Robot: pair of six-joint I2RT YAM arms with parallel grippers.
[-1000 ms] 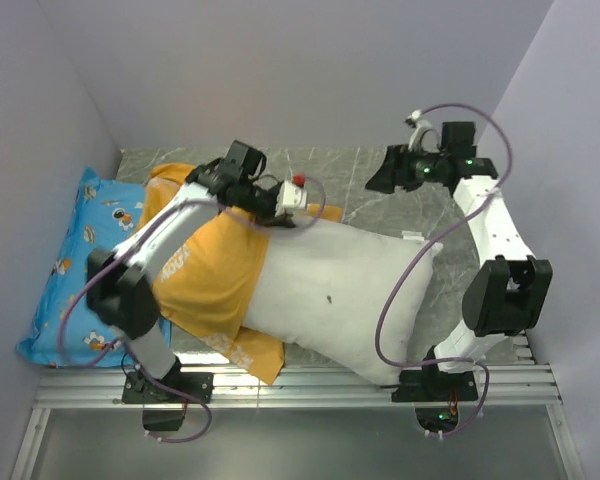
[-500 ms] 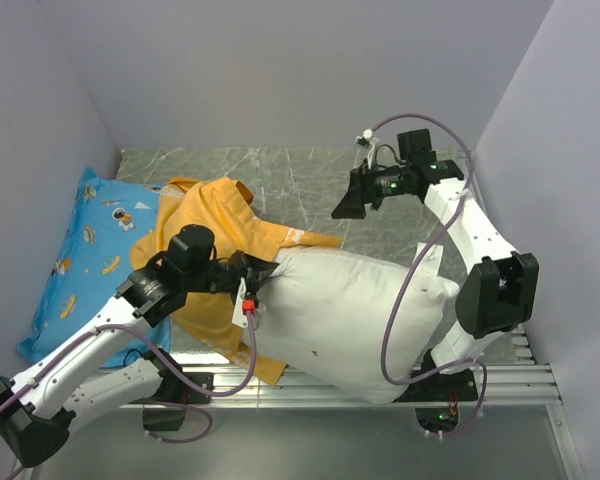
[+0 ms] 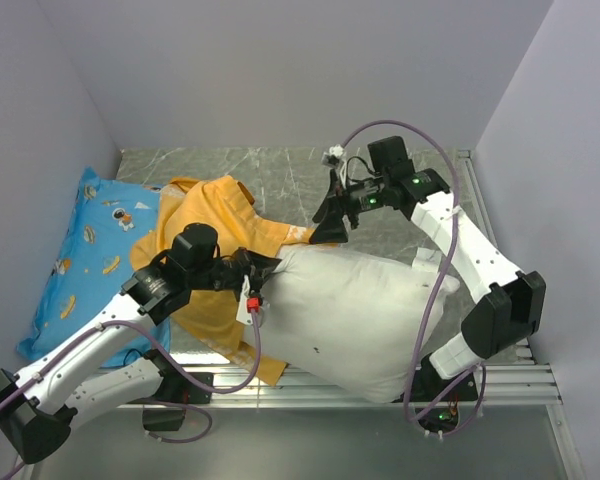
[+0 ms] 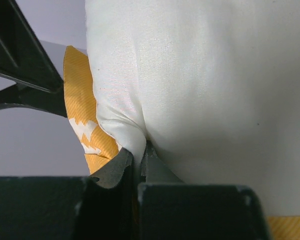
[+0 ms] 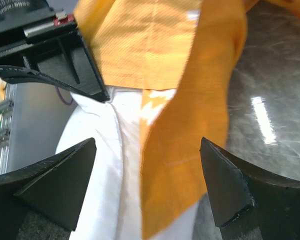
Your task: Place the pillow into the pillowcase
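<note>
Pillow (image 3: 350, 310) lies at 6 o'clock on the table (image 3: 280, 175), mostly outside the pillowcase (image 3: 215, 215) at its 10 o'clock; the left gripper (image 4: 138, 155) pinches its white corner, and the right gripper (image 5: 147, 145) hangs wide open and empty over the orange edge, which it should probably grab and pull over.

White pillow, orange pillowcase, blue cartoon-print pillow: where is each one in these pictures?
white pillow (image 3: 350, 310): overhead view, middle of its puffy body.
orange pillowcase (image 3: 220, 205): overhead view, bunched fabric at its far end.
blue cartoon-print pillow (image 3: 85, 240): overhead view, its uncovered left part.
</note>
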